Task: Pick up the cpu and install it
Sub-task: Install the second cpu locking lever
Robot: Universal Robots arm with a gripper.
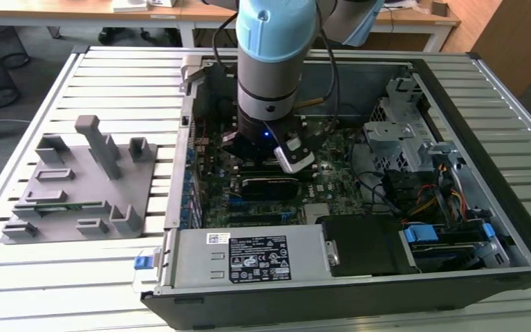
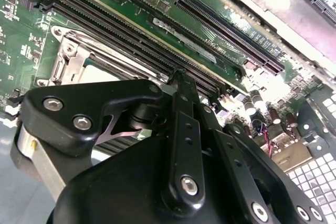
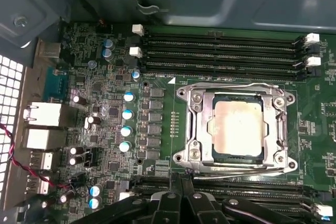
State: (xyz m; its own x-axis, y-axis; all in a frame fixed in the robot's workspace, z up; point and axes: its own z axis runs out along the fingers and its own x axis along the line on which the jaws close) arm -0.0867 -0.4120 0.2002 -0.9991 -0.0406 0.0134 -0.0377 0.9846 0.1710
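While the gripper (image 3: 181,195), its fingers drawn narrow and holding nothing, hangs just beside the socket frame (image 3: 195,124), the cpu (image 3: 234,124) already lies seated within it on the motherboard (image 3: 105,114), with memory slots (image 3: 220,51) beyond, so the placing looks done.

Hardly any readable text anywhere; print on the white label (image 1: 259,257) atop the power supply (image 1: 247,258) too small to make out.

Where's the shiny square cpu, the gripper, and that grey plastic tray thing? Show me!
cpu (image 3: 234,128): first wrist view, middle of its shiny top.
gripper (image 2: 178,85): second wrist view, between its fingertips.
grey plastic tray (image 1: 63,187): exterior view, its flat base.
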